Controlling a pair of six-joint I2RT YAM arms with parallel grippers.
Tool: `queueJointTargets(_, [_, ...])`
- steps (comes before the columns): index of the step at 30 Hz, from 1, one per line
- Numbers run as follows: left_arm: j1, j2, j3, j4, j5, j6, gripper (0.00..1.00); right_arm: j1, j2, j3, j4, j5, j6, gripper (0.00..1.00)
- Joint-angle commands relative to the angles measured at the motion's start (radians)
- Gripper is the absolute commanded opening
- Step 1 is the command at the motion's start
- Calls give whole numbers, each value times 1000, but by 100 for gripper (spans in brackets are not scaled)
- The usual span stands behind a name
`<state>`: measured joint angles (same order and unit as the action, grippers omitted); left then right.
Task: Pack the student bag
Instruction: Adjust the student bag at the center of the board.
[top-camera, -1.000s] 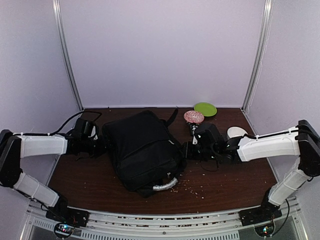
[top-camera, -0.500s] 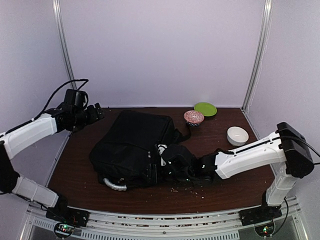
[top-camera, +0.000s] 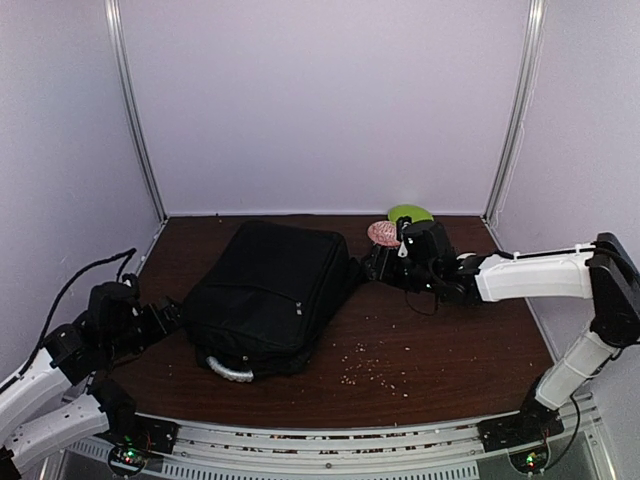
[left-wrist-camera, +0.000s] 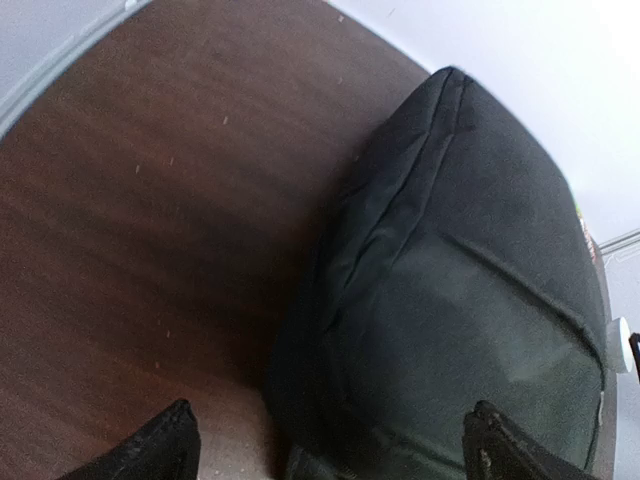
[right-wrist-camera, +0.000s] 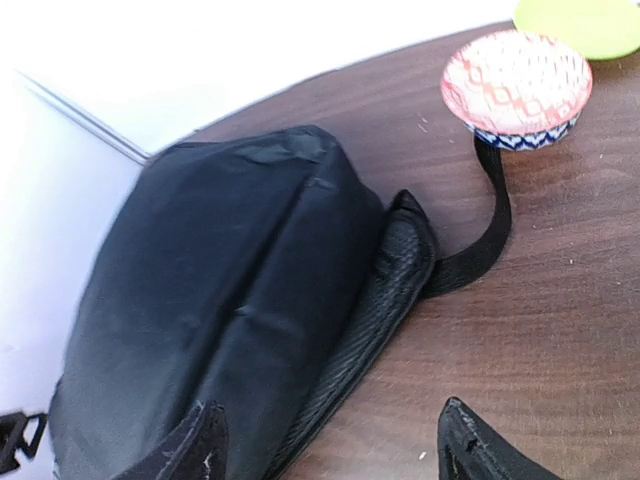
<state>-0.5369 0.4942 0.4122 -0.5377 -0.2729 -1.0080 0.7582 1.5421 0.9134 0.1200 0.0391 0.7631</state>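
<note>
Your student bag (top-camera: 265, 295) lies flat on the counter (top-camera: 460, 340), left of centre, with its silvery-grey handle (top-camera: 228, 368) at the end nearest the arm bases. It looks closed and bulging in both wrist views.

Your left end effector (top-camera: 160, 318) sits low, just beside the bag's left edge. In the left wrist view (left-wrist-camera: 325, 455) its fingers are spread wide with nothing between them, and the bag (left-wrist-camera: 450, 300) fills the right half of that view.

Your right end effector (top-camera: 374, 264) is at the bag's far right corner. In the right wrist view (right-wrist-camera: 335, 445) its fingers are also wide apart and empty, above the bag (right-wrist-camera: 220, 300) and its padded side. A black strap (right-wrist-camera: 490, 230) runs from that side up to a pink patterned bowl (right-wrist-camera: 517, 88), touching its base. A green plate (top-camera: 410, 214) lies just behind the bowl. Crumbs (top-camera: 375, 370) are scattered on the counter near the front, right of the bag.
</note>
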Motion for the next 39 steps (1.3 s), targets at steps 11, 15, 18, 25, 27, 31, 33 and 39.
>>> queueJointTargets(11, [-80, -122, -218, 110, -65, -278, 98, -23, 464, 353, 156, -189, 306, 66])
queueJointTargets(15, [-50, -25, -226, 225, -42, -257, 96, -23, 501, 366, 152, -199, 334, 51])
queueJointTargets(18, [6, 73, -221, 331, 14, -207, 92, -22, 485, 330, 138, -170, 330, 27])
queueJointTargets(25, [129, 326, -109, 507, 134, -63, 80, -12, 387, 140, 226, -138, 363, 0])
queueJointTargets(27, [130, 420, -35, 520, 148, -11, 78, -8, 344, 70, 261, -127, 376, 0])
queueJointTargets(31, [131, 590, 98, 556, 199, 66, 76, 12, 245, -63, 303, -100, 382, 0])
queueJointTargets(33, [131, 640, 146, 555, 204, 89, 75, 20, 186, -105, 281, -83, 358, 2])
queueJointTargets(39, [129, 537, 229, 366, 100, 166, 86, 74, -16, -146, 101, -5, 195, 45])
